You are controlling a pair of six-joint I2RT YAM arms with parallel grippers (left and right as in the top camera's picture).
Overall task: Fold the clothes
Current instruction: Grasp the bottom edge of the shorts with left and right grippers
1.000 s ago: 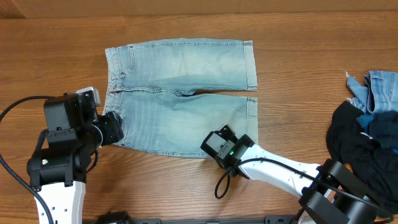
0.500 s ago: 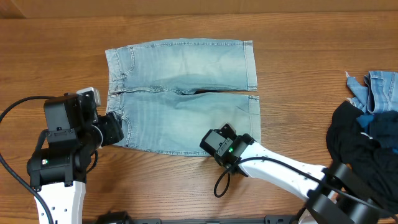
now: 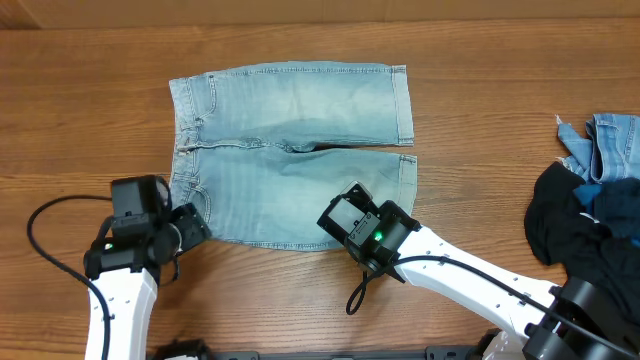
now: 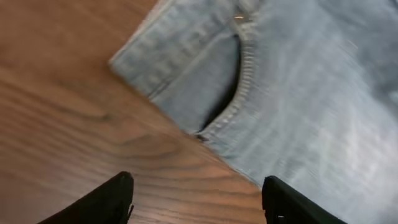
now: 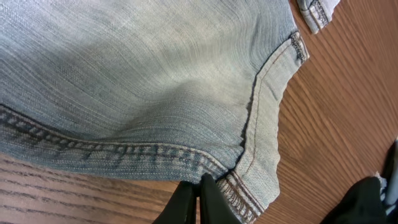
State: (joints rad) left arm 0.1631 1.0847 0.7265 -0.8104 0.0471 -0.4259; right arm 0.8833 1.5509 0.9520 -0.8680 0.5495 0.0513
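Pale blue denim jeans, cut short, lie flat in the overhead view with the waistband at the left and the hems at the right. My left gripper stands open at the lower-left waistband corner. The left wrist view shows its dark fingertips wide apart, one over bare wood and one at the denim edge below a pocket opening. My right gripper is at the jeans' lower edge near the hem corner. In the right wrist view it is shut, its tips pinching the stitched seam.
A pile of other clothes lies at the right edge: black fabric and pale denim pieces. The black fabric also shows in the right wrist view. A loose cable loops under the right arm. The wooden table surrounds the jeans.
My right gripper has shut at the lower seam and shifted slightly left. My left arm has moved down toward the waistband corner, and its jaws have widened.
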